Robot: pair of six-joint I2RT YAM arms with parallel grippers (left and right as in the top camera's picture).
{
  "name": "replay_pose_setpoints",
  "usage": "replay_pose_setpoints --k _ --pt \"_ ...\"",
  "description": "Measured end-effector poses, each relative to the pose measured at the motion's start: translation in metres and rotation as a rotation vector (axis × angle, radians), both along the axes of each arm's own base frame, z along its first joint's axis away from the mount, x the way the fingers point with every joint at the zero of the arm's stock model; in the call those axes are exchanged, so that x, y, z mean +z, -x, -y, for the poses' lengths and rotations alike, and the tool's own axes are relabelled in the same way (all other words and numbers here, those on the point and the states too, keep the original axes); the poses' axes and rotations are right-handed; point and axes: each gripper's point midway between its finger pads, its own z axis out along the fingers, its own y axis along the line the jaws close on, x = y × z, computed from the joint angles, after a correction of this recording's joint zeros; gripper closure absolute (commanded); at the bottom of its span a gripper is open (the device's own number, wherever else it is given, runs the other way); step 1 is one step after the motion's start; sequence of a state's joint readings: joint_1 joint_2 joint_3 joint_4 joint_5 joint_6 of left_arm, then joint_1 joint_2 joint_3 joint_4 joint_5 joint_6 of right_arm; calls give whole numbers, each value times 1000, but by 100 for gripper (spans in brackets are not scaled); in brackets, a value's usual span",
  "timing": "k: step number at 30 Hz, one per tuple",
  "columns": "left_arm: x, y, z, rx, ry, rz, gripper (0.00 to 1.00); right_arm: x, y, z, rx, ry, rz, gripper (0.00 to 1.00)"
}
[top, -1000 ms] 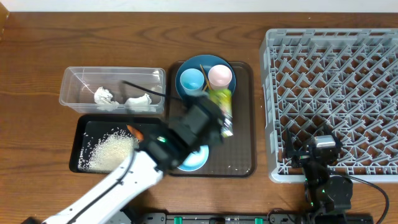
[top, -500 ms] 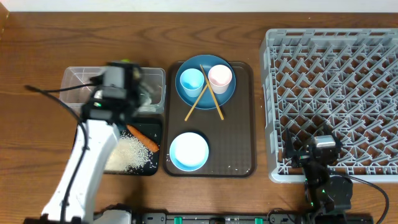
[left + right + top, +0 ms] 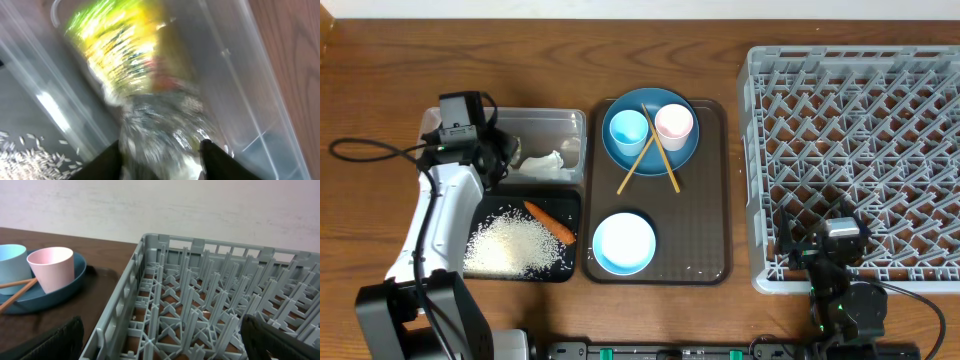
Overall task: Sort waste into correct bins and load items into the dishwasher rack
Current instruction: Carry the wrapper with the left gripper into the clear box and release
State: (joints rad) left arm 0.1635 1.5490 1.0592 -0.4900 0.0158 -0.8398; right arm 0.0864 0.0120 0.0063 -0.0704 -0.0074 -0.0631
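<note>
The snack wrapper (image 3: 125, 50) lies inside the clear box (image 3: 555, 122), directly ahead of and between the fingers of the left tool (image 3: 160, 145). Its yellow-green printed end points away from the tool, and its silvery end sits in the gap. The left tool is spread partway. Whether its fingers touch the wrapper cannot be told through the blur.

The left arm (image 3: 440, 210) rises from the near edge of the tabletop (image 3: 380, 80), crosses the black tray (image 3: 505, 207) and angles down into the left end of the box. The crumpled tissue (image 3: 545, 162) lies in the same box, just right of the tool. The carrot (image 3: 550, 222) and rice (image 3: 510, 247) lie in the black tray.

The right tool (image 3: 162, 325) is spread wide and empty. It sits at the near edge of the dishwasher rack (image 3: 860, 120), with the right arm (image 3: 845, 300) folded low.
</note>
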Motion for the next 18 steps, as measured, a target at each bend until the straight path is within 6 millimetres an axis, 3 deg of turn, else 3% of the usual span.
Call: replay_pose_setpoints --k 7,14,18 --pt "18 -1 5 -16 55 60 25 0 0 0 0 0 0 1" --pt "78 2 31 -107 136 239 24 0 0 0 0 0 0 1" --pt "111 13 68 -251 200 323 25 0 0 0 0 0 0 1"
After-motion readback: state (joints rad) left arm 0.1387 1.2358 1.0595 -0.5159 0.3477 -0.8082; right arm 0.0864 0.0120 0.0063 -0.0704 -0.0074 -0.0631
